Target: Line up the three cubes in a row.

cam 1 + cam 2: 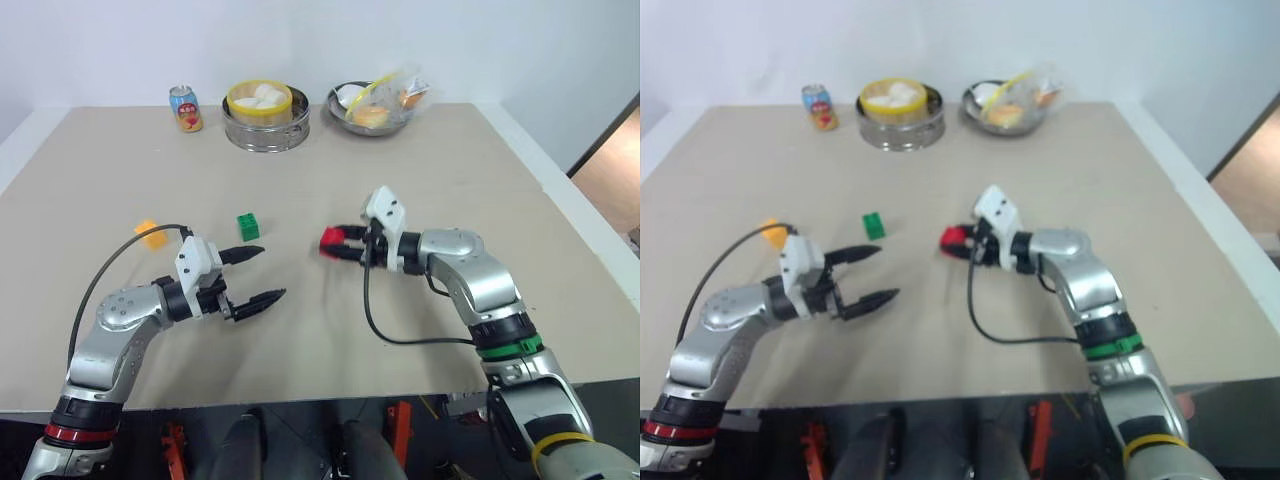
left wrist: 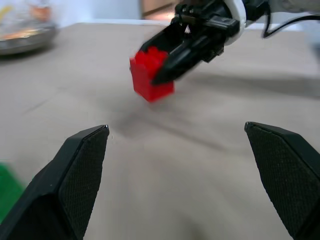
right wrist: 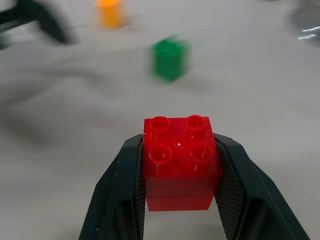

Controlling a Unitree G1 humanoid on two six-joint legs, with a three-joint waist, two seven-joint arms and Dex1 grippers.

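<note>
My right gripper [image 1: 338,243] is shut on the red cube [image 1: 331,238], holding it just above the table near the middle; the studded top of that red cube [image 3: 180,160] sits between the two black fingers. The green cube [image 1: 248,226] stands on the table to the left of it, and the orange-yellow cube [image 1: 150,233] lies farther left. My left gripper [image 1: 262,275] hangs open below the green cube with nothing between its fingers. The red cube [image 2: 151,76] in the right gripper lies ahead of it in the left wrist view.
At the back of the table [image 1: 440,180] stand an orange drink can [image 1: 185,108], a metal steamer [image 1: 266,116] with a yellow rim and a metal bowl [image 1: 375,108] of wrapped food. Both arms reach in across the table's front edge.
</note>
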